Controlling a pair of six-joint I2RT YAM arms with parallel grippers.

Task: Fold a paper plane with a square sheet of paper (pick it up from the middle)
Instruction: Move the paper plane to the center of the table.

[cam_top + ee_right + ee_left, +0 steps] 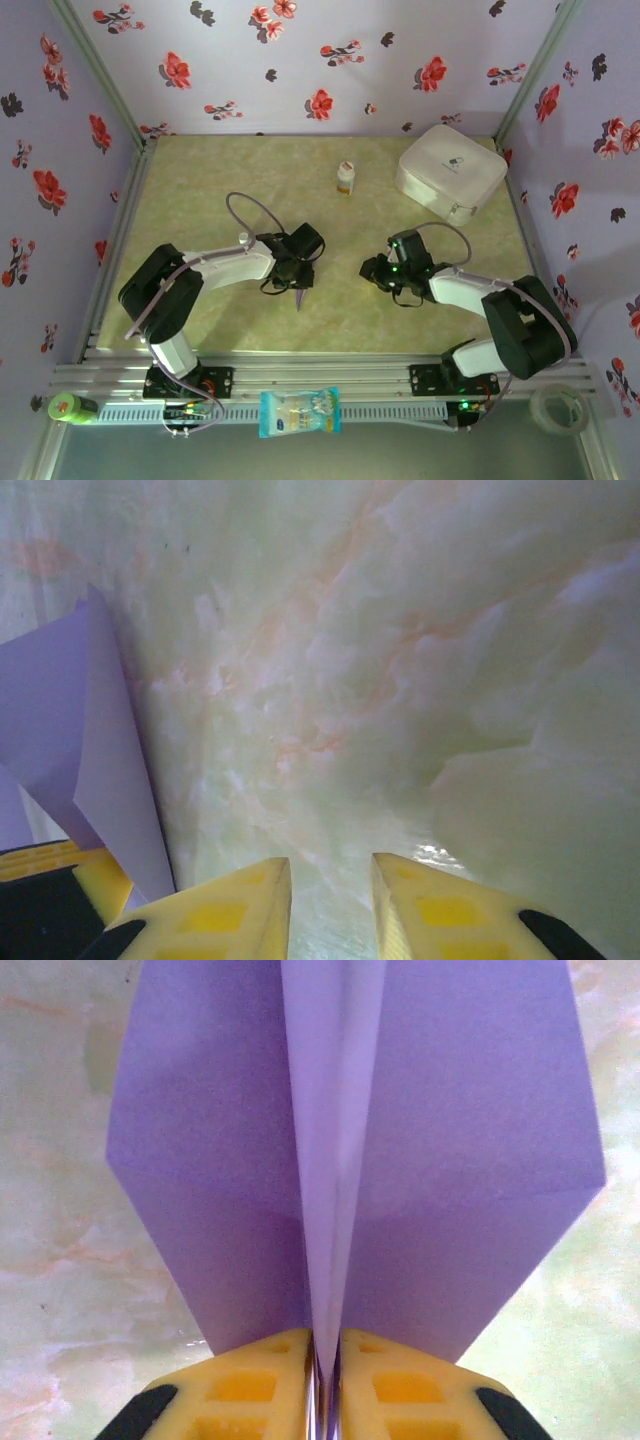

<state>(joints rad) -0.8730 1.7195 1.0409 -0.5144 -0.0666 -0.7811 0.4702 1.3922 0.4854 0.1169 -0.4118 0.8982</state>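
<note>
The square sheet of paper is folded into a pale lavender paper plane. Its wings spread left and right, and a lengthwise ridge runs down between my left gripper's yellow fingers. My left gripper is shut on that ridge. From above, the left gripper sits left of the table's centre, with the plane as a small purple point at its tip. My right gripper hovers just to the right. It is open over bare table, and the plane lies off its left finger.
A white rounded case stands at the back right and a small white bottle at the back centre. A blue-white snack packet, a green item and a tape roll lie along the front rail. Floral walls enclose the table.
</note>
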